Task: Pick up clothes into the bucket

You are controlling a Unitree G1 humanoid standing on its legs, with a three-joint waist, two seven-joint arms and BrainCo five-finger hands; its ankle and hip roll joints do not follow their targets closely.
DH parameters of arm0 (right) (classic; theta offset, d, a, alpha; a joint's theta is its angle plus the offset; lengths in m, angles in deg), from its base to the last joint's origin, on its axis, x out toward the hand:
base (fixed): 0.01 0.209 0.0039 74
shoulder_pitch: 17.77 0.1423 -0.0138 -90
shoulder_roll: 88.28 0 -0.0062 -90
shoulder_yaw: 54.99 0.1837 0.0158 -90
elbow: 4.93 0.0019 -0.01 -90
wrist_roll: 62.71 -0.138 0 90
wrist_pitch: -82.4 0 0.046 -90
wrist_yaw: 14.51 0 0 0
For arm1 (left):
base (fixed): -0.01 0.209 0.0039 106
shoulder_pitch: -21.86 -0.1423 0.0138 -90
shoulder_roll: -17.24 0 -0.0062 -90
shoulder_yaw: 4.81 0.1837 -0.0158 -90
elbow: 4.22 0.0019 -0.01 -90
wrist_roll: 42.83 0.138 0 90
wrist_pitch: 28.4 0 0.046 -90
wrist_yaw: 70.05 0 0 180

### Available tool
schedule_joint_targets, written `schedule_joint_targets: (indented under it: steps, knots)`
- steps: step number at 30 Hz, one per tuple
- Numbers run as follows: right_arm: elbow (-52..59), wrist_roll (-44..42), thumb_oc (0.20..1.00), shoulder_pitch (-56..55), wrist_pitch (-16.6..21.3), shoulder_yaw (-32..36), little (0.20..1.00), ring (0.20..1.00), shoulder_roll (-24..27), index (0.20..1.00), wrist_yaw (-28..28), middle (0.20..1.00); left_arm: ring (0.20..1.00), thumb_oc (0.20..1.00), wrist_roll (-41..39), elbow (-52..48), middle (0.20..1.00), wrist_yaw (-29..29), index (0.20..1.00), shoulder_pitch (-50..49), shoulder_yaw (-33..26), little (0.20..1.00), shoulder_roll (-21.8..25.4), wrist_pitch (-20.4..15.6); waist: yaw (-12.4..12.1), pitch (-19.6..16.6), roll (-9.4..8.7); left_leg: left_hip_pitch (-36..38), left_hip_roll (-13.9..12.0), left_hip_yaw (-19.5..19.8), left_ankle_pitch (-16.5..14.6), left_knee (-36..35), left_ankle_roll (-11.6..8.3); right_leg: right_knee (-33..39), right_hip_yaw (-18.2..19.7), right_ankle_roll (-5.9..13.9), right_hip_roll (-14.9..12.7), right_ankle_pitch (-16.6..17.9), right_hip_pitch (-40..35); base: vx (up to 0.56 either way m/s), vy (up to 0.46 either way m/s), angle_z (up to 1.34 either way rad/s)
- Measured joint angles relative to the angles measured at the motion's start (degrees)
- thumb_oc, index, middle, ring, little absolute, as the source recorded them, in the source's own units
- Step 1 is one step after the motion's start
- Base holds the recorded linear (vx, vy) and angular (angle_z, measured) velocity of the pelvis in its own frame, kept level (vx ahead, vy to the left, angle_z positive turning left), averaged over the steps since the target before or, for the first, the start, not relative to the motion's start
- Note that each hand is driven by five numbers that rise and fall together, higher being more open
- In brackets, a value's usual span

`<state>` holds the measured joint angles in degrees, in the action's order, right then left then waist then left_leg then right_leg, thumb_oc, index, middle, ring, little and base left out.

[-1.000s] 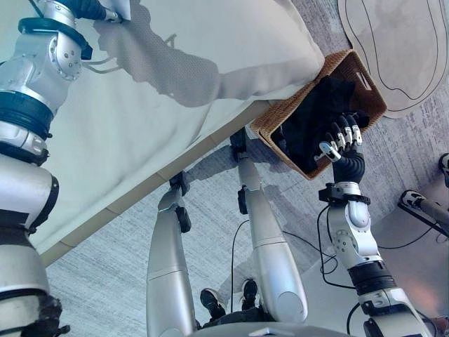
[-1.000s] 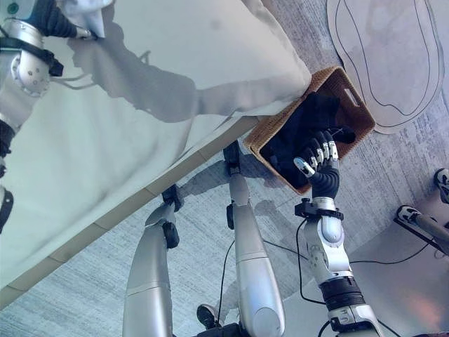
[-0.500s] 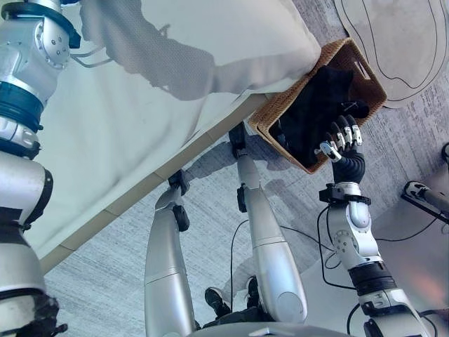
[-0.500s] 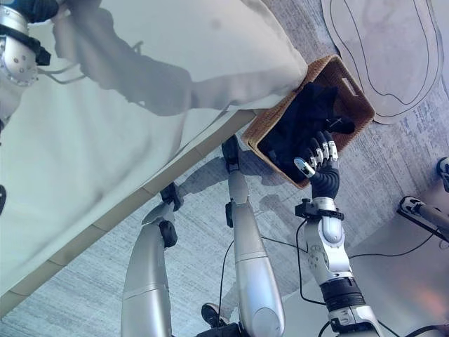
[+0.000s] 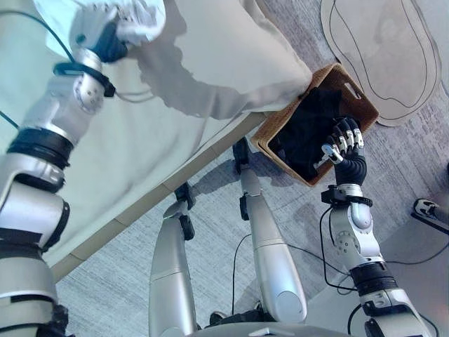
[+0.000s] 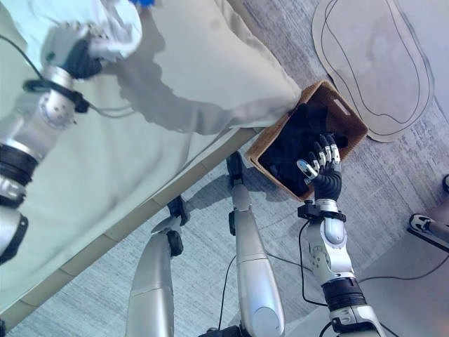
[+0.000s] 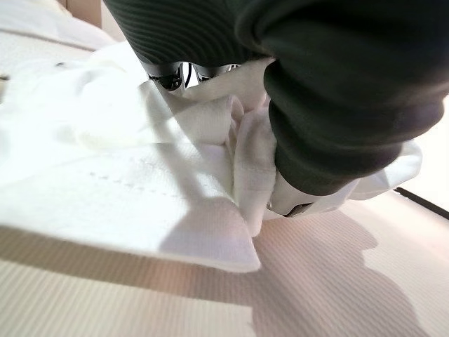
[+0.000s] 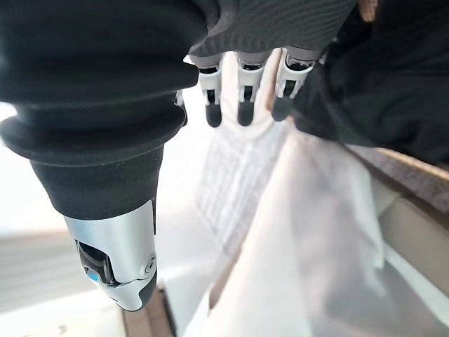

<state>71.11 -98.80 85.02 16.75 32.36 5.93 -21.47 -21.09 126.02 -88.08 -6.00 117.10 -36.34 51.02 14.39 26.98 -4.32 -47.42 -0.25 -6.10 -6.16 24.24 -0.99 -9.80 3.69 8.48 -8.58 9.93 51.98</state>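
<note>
My left hand [image 5: 95, 31]: fingers curled round white garment [image 5: 140, 17] on bed [image 5: 140, 140]. Right hand [image 5: 342, 144] relaxed, empty, over basket [image 5: 280, 119] w/ dark clothes [image 5: 309, 126].

White cloth [image 5: 137, 17] at 11 o'clock, cream bedsheet [image 5: 210, 63], brown woven basket [image 5: 284, 126] holding black clothes [image 5: 309, 130] at 3 o'clock.

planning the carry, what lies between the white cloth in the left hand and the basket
In the left eye view, bare bed sheet lies between white cloth and basket.
</note>
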Motion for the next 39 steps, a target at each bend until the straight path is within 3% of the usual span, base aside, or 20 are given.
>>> schedule_joint_targets:
  steps: [3,7,10,15,22,30,34,39]
  knots:
    - [-0.66,0.72,1.0,-1.32,-0.29,0.68,1.0,1.0,0.04,1.0,-0.96,1.0,0.2,0.2,-0.07,-5.29,0.2,0.49,0.2,-7.73,-4.04,0.2,-3.02,-1.42,-1.65,-0.34,0.26,6.08,0.39,0.5,0.3,-2.38,-1.11,0.35,-0.66,-2.8,-0.08,0.98,-5.02,0.02,-0.027,0.07]
    - [-1.13,1.68,1.0,-0.6,-1.27,0.71,1.0,1.0,0.33,1.0,-1.14,1.0,0.2,0.2,-0.29,-11.54,0.2,1.33,0.2,-14.17,-9.78,0.2,-5.33,-1.86,-2.94,-0.49,0.67,11.25,0.18,1.68,0.85,-5.03,-1.4,1.16,-2.25,-3.64,0.21,1.21,-9.79,0.04,-0.041,0.04]
    - [-1.29,2.28,1.0,-0.45,-1.81,0.59,1.0,1.0,0.63,1.0,-1.12,1.0,0.2,0.2,-1.3,-13.46,0.2,1.94,0.2,-19.4,-11.1,0.2,-9.08,-2.75,-4.21,-0.69,1.09,19.56,-0.36,2.57,1.17,-8.86,-1.8,2.23,-3.82,-4.51,0.46,0.58,-17.08,0.03,-0.029,0.07]
    - [-2.53,3.88,1.0,0.5,-2.65,-0.52,1.0,1.0,0.95,1.0,-0.96,1.0,0.2,0.2,-3.72,-20.86,0.2,4.14,0.2,-24.08,-13.2,0.2,-10.81,-3.8,-6.04,-1.23,1.9,24.35,-0.29,3.56,2.21,-11.91,-2.13,3.26,-5.69,-4.57,0.06,0.19,-21.84,0.07,-0.032,0.14]
    - [-3.89,11.28,1.0,-0.25,-5.1,-0.63,1.0,1.0,1.23,1.0,-1.06,1.0,0.2,0.2,-15.18,-33.04,0.2,9.68,0.2,-33.5,-13.73,0.2,-14.27,-6.97,-7.72,-2.85,2.24,33.48,-0.27,5.32,3.6,-16.83,-2.04,7.7,-7.73,-4.45,0.06,-0.04,-31.93,0.07,-0.026,0.13]
    - [-6.19,33.45,1.0,2.84,-8.52,-10.79,1.0,1.0,9.14,1.0,-0.95,1.0,0.2,0.2,-30.69,-44.73,0.2,19.24,0.2,-36.88,-12.8,0.2,-17.62,-8.67,-9.0,-10.12,3.28,40.56,-1.0,6.52,5.53,-23.05,-2.24,14.37,-10.0,-4.12,1.05,1.04,-40.02,0.08,-0.026,0.09]
    - [-4.79,35.53,1.0,4.27,-8.89,-16.61,1.0,1.0,10.52,1.0,1.8,1.0,0.2,0.2,-35.08,-47.52,0.2,21.93,0.2,-36.88,-10.87,0.2,-17.75,-8.87,-9.01,-13.68,3.51,44.02,-1.64,6.51,5.55,-24.86,-2.28,14.91,-10.46,-4.1,1.95,0.75,-42.92,0.09,-0.023,-0.01]
    - [-4.04,36.41,1.0,6.69,-9.6,-23.5,1.0,1.0,11.38,1.0,6.74,1.0,0.2,0.2,-38.84,-47.86,0.2,23.76,0.2,-36.96,-9.65,0.2,-18.87,-8.41,-9.23,-15.26,3.64,46.41,-2.29,6.38,5.63,-25.77,-2.38,14.92,-10.49,-4.31,2.38,0.39,-44.82,0.1,-0.016,-0.02]
